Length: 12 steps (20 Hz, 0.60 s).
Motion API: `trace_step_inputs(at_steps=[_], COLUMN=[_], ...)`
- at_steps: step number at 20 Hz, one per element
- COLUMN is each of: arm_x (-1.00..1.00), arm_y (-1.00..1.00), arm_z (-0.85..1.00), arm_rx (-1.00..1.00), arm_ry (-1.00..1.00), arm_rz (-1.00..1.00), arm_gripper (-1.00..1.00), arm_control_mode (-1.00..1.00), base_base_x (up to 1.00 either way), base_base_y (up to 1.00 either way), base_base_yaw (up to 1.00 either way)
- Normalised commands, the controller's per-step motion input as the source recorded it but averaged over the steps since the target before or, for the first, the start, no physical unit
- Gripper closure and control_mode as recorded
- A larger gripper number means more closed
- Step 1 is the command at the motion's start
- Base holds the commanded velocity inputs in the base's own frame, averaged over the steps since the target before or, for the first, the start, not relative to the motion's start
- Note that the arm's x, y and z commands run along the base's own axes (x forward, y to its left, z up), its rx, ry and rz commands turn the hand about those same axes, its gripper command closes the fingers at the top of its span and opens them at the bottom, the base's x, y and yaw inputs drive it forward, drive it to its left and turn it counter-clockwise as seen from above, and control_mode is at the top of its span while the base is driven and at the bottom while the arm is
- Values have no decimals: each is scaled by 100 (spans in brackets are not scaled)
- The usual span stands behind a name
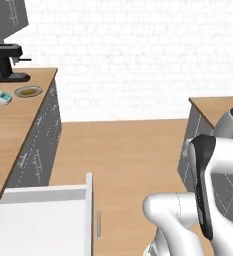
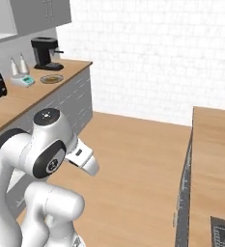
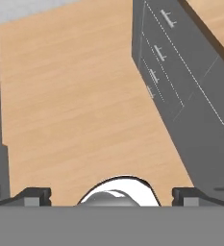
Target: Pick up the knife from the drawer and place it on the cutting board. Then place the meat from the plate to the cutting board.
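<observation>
White drawer [image 1: 43, 220] stands pulled open at lower left of left base view, its visible inside bare; you cannot spot knife from here; gripper [image 3: 111, 196] spread wide over floor, grasping nothing; both placements left for you.
</observation>
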Motion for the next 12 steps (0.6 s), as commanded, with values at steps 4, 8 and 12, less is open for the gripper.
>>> trace_step_inputs(at_steps=[4, 8, 12], arm_x=[0, 0, 0], arm_y=[0, 0, 0], arm_z=[0, 0, 0], arm_rx=[0, 0, 0], arm_ry=[0, 0, 0], arm_rz=[0, 0, 0], arm_gripper=[-100, -100, -100], arm_control_mode=[100, 100, 100], base_base_x=[100, 100, 100], base_base_y=[-16, -13, -13], base_base_yaw=[0, 8, 15])
